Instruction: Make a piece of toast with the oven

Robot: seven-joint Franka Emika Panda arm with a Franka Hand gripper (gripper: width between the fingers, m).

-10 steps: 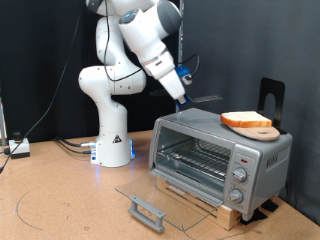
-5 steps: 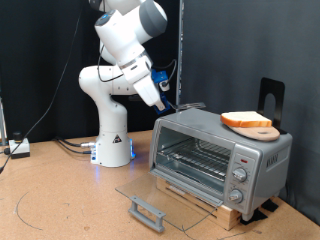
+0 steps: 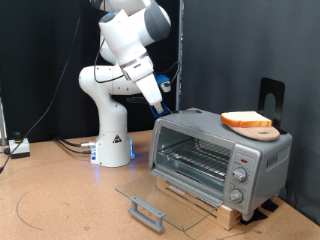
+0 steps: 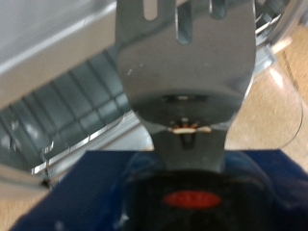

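Currently toast (image 3: 246, 121) atop oven (image 3: 220, 155), well apart from tool (image 3: 162, 108).

Brushed silver metal oven (image 3: 220, 152) (clear glass door (image 3: 165, 201)), round wooden board (image 3: 258, 128).

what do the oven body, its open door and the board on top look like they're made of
Oven: likely brushed metal, silver-grey with a dull sheen. Door: looks like clear glass, the floor shows through, with a grey bar handle. Board: seems wooden, round and tan, matte. The toast lies on it.
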